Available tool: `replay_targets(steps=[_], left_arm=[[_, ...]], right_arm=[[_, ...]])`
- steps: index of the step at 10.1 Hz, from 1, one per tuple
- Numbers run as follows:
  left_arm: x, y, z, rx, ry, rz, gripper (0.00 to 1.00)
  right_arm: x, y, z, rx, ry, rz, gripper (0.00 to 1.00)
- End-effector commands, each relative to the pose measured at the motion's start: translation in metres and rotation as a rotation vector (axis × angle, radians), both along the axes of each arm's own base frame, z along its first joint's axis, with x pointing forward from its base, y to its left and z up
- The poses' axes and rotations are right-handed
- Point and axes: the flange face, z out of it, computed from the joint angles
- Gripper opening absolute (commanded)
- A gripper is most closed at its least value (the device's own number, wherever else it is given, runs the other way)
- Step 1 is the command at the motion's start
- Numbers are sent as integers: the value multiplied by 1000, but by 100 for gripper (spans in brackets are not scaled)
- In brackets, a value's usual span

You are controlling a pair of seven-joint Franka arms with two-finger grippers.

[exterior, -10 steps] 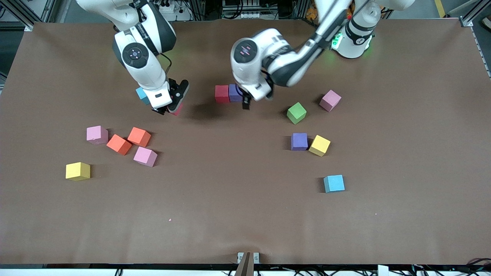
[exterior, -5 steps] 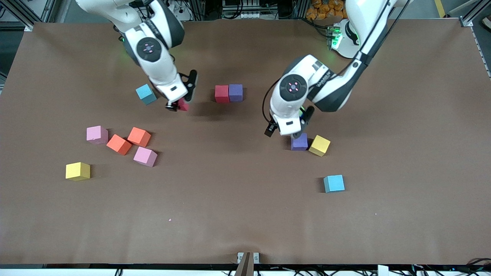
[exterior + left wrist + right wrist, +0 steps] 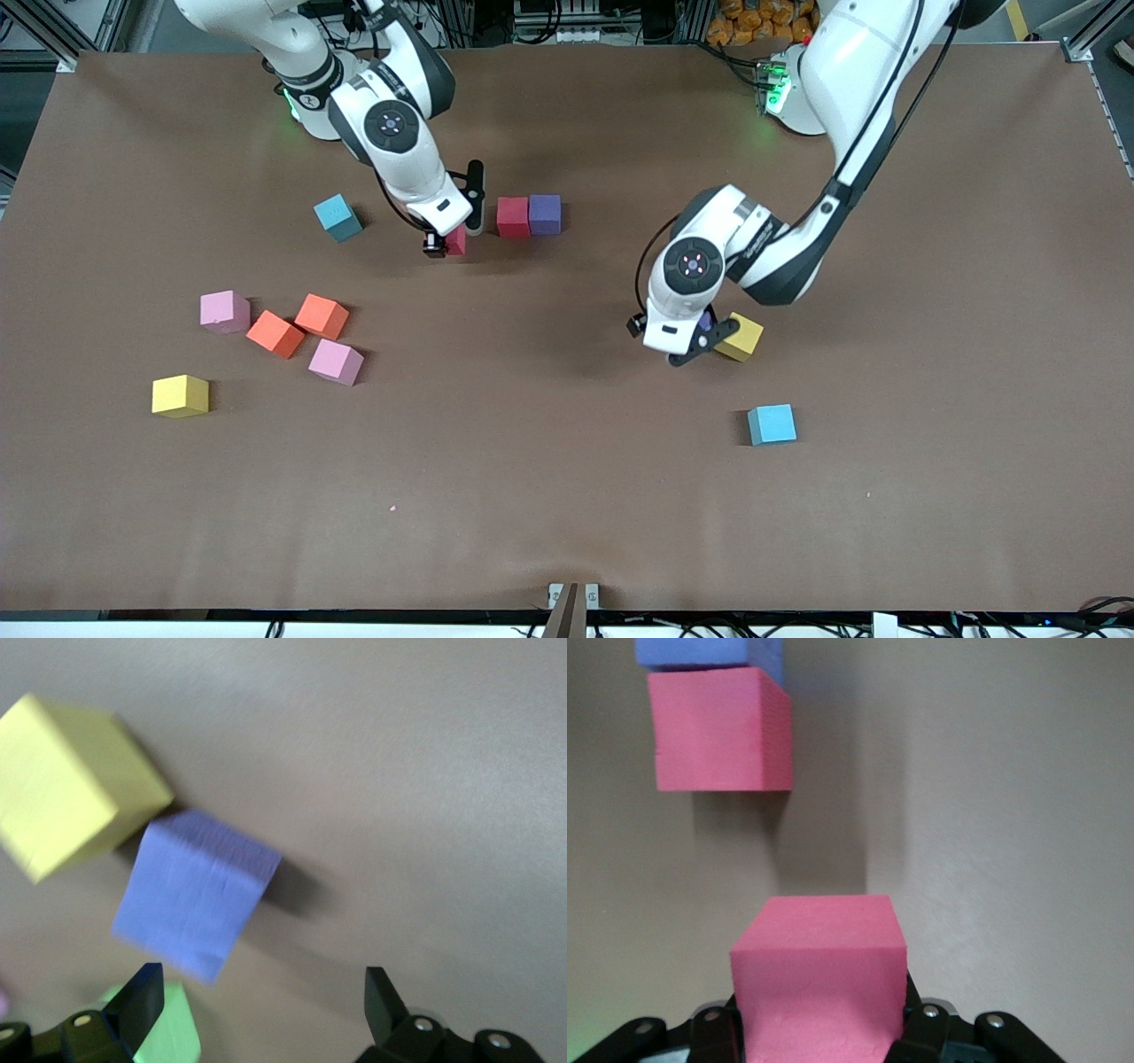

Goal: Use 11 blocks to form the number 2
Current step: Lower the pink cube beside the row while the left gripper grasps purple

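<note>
Now, in the front view, the right gripper [image 3: 449,237] sits in the upper middle of the frame, pinching a red block [image 3: 456,240] just beside the red and purple pair [image 3: 529,215] on the table [image 3: 567,496]. The left gripper [image 3: 699,335] is right of centre, fingers spread, over a purple block [image 3: 705,321] that touches a yellow block [image 3: 742,336].

In the left wrist view, the spread fingers [image 3: 135,1003] stand at the bottom edge, with the purple block [image 3: 195,890] in the middle, the yellow block [image 3: 71,780] at upper left and a green block [image 3: 168,1035] at the bottom.

In the right wrist view, the held red block [image 3: 821,979] fills the lower centre; the placed red one [image 3: 718,726] lies at upper left.
</note>
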Motion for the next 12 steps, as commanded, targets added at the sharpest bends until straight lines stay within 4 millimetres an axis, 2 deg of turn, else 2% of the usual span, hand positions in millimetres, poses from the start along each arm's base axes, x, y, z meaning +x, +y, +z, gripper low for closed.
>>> replay_targets(steps=[1, 5, 7, 11, 12], left_arm=[[19, 19, 1, -29, -22, -141, 100], [14, 23, -7, -29, -2, -196, 100], [15, 32, -7, -30, 11, -238, 100], [12, 36, -10, -35, 27, -301, 100], [13, 37, -8, -36, 22, -299, 100]], right_arm=[[-7, 8, -17, 1, 6, 20, 11], [-32, 34, -35, -6, 15, 29, 11], [-45, 39, -45, -23, 33, 11, 11], [-71, 55, -48, -29, 39, -12, 12], [-72, 56, -47, -30, 39, -13, 12]])
